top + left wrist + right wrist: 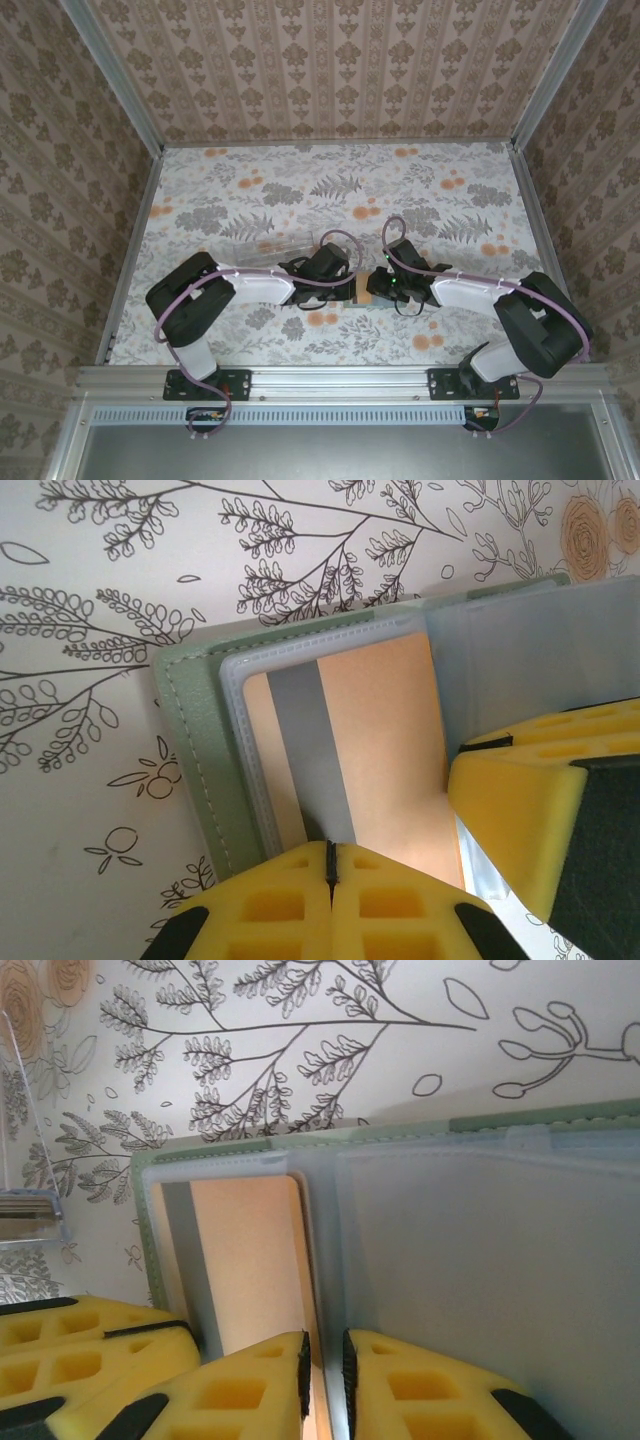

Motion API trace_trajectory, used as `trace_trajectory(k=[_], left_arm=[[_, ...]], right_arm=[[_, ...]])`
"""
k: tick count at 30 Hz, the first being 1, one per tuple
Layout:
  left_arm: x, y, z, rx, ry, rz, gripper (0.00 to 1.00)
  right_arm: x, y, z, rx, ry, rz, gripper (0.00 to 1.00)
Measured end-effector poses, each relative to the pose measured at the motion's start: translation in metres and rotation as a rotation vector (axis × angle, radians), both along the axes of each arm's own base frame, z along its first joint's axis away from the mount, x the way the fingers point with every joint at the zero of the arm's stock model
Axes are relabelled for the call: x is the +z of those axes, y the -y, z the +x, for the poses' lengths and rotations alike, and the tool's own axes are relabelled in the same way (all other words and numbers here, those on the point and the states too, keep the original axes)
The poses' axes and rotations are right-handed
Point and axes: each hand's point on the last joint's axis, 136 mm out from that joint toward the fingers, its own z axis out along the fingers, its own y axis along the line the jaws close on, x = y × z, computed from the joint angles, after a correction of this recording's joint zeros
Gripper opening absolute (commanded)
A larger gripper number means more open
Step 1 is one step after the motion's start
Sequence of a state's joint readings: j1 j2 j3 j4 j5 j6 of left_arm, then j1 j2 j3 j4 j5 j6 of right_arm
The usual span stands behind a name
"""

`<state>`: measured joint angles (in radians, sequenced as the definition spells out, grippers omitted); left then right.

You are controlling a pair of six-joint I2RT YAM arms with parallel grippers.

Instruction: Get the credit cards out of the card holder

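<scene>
The card holder (190, 750) lay open and flat on the floral surface (80, 600), grey-green cover down. A tan-orange credit card (390, 740) sat in the holder's clear pocket. Its long axis lay parallel to the holder's fold, and its grey stripe ran lengthwise on the side away from the fold. The left fingers (280, 910) were pressed together at the striped long side of the card. The right fingers (240, 1390) stood narrowly apart at the pocket edge nearest the fold.

Left arm (255, 287): white shell, black joints
Right arm (470, 292): white, black
Cables (160, 318): mauve
Left gripper fingers (380, 900): yellow, square cut-outs
</scene>
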<state>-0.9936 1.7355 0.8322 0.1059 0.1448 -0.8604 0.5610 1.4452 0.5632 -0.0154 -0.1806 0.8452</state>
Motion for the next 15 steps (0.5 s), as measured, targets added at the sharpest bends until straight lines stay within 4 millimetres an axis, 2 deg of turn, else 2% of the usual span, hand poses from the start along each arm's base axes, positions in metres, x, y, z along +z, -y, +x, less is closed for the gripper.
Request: trace_trajectory(k=[15], left_arm=[[-0.0002, 0.0011, 0.0005, -0.001, -0.003, 0.003, 0.05]], right_arm=[[-0.0016, -0.0045, -0.0003, -0.005, -0.016, 0.085, 0.17]])
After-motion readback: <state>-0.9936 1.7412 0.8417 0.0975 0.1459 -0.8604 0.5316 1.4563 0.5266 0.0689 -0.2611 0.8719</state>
